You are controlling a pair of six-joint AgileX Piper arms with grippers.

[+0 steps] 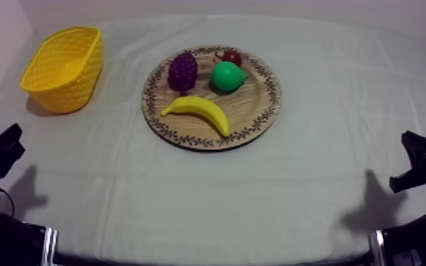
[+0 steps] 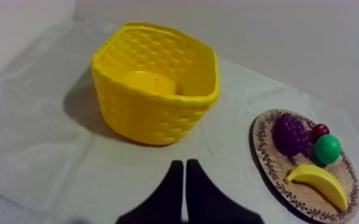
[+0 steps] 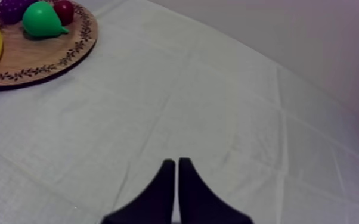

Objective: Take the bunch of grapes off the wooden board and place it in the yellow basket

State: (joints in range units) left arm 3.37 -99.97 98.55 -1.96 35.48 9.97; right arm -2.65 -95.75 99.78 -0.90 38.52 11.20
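- The bunch of grapes (image 1: 182, 71) sits on the wooden board (image 1: 258, 120), on its far-left part, the side facing the yellow basket (image 1: 64, 67). Not lifted yet, so nothing of the task is done.
- Its long axis looks like it runs roughly front to back across the surface, with the fat end toward the far side.
- My left claw (image 2: 183, 167) is held up high at the left edge of the surface, fingers pressed together on nothing. From there the grapes are forward and inward, toward the middle.
- My right claw (image 3: 176, 164) is also closed and empty. It's well away on the other side, with the whole board between it and the grapes.
- So I reckon the left arm is the one to use. It's nearer the grapes, and the basket is on its side too.
- The pear (image 1: 228, 76) is just beside the grapes on the right, with the small red fruit (image 1: 231, 56) behind it.
- The banana (image 1: 198, 112) lies across the near part of the board, close in front of the grapes.
- Coming in from the left or from above looks clear. I'd open the claw first and keep off the banana.
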